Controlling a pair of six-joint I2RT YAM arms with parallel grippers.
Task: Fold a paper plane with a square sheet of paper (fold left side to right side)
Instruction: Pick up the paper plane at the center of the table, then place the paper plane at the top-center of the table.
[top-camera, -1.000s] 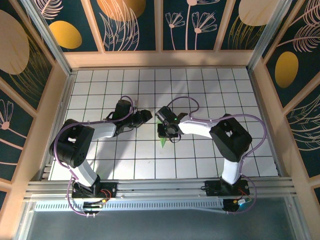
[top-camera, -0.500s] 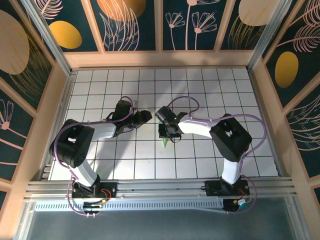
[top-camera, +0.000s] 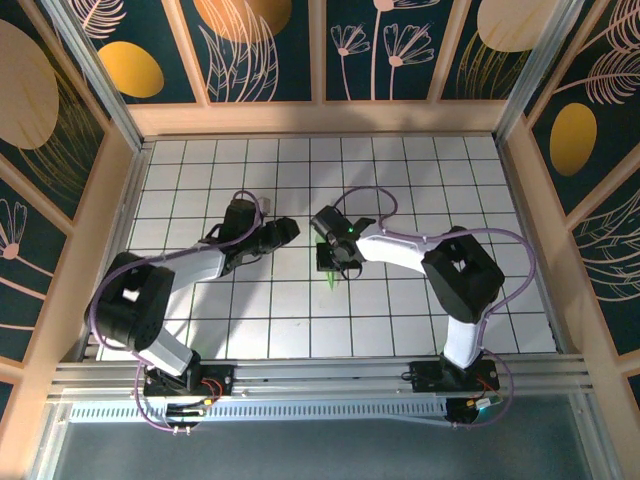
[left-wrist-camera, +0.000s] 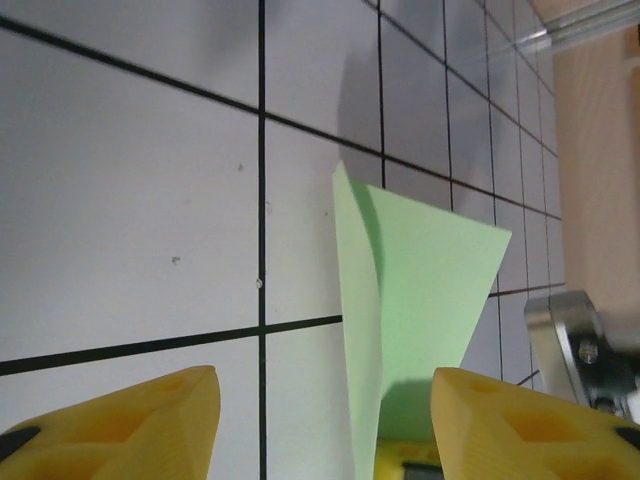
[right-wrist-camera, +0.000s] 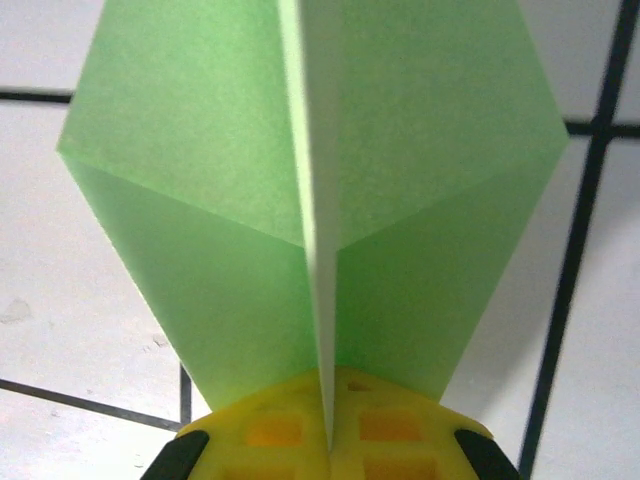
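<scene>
The square sheet of paper is folded into a light green, pointed paper plane (top-camera: 330, 282) with wings spread either side of a central crease (right-wrist-camera: 200, 200). My right gripper (top-camera: 336, 262) is shut on that upright crease, its yellow fingers (right-wrist-camera: 270, 440) pressed together around it. In the left wrist view the paper plane (left-wrist-camera: 420, 290) stands on edge above the tiles. My left gripper (top-camera: 288, 232) is just left of it, open, its yellow fingers (left-wrist-camera: 140, 425) apart and not touching the paper.
The white table (top-camera: 400, 180) has a black grid and wooden walls (top-camera: 320, 118) on three sides. An aluminium rail (top-camera: 320, 375) runs along the near edge. Purple cables loop over both arms. Free tiles lie to the back and right.
My right gripper has closed fully on the paper's crease, and the paper below it now looks narrower. The left arm's elbow has swung down-left, and its jaws have opened slightly.
</scene>
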